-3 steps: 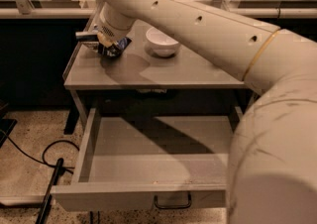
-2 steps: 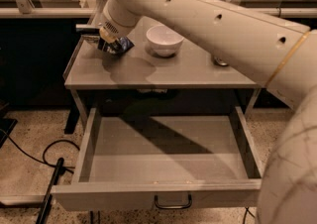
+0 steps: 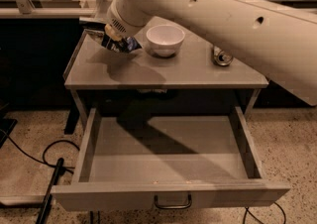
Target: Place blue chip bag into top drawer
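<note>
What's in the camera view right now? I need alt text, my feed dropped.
The gripper holds the blue chip bag just above the left rear of the table, beside a white bowl. Below, the top drawer stands pulled wide open. A can sits on the table's right side.

Change over the last second: the arm (image 3: 237,15) has swung up and back to the right. This uncovers the right side of the top drawer (image 3: 168,158) and the can (image 3: 223,57) on the tabletop (image 3: 198,72), both hidden behind the arm at the start. The gripper (image 3: 110,38), over the table's left rear and closed on the blue chip bag (image 3: 120,44), has shifted slightly toward the bowl (image 3: 166,39) — the bag's tip now sits just beside the bowl's rim.
</note>
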`<state>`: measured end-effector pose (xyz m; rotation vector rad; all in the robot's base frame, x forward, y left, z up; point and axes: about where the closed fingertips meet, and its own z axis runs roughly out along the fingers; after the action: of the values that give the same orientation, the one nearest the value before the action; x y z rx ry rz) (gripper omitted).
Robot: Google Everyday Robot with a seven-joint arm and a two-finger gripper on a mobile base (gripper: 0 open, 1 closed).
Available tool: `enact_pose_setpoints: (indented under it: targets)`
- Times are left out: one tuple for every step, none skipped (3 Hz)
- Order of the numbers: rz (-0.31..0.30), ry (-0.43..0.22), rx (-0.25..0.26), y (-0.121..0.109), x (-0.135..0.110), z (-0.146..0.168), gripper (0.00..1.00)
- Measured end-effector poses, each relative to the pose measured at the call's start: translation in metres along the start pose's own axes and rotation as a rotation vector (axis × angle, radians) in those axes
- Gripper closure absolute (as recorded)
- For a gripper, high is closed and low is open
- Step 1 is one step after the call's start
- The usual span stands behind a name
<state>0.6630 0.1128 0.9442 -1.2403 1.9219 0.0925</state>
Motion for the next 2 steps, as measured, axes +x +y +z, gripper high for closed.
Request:
enact_pose_setpoints:
  targets:
    - [-0.002, 0.034, 0.016, 0.01, 0.008, -0.032, 1.0]
    - [0.025, 0.068, 0.015, 0.03, 0.017, -0.076, 1.0]
